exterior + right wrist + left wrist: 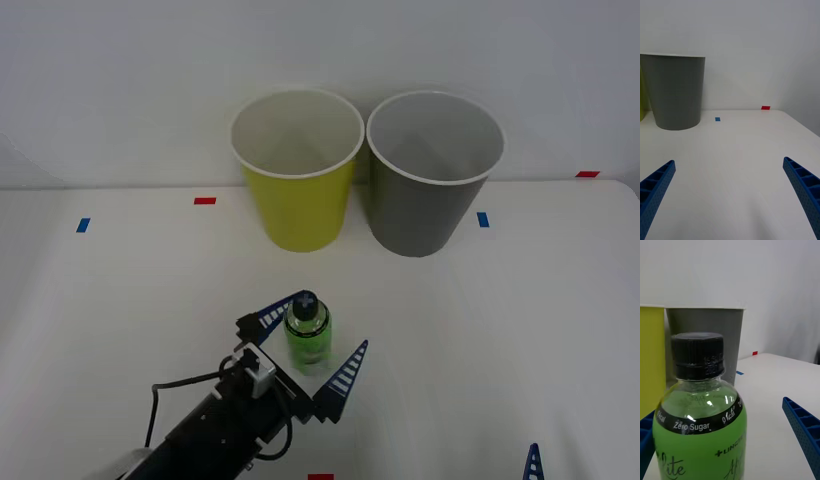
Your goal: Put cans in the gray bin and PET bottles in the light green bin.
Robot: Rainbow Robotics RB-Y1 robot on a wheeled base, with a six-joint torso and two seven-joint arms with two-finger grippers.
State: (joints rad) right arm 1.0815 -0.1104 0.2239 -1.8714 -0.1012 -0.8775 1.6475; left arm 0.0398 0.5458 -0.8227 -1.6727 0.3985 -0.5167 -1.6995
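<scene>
A small clear PET bottle (307, 336) with a green label and black cap (698, 354) stands upright on the white table. My left gripper (312, 343) is open around it, one blue finger (280, 311) close beside it and the other finger (345, 376) a little apart. Behind the bottle stand the light green bin (297, 190) and, to its right, the gray bin (432, 200), both upright. My right gripper (729, 161) is open and holds nothing, raised at the front right, facing the gray bin (675, 92). Cans are out of view.
Small red tape marks (204, 200) and blue tape marks (483, 219) lie on the table (520, 330). A white wall rises right behind the bins. The table's right edge runs past a red mark (587, 174).
</scene>
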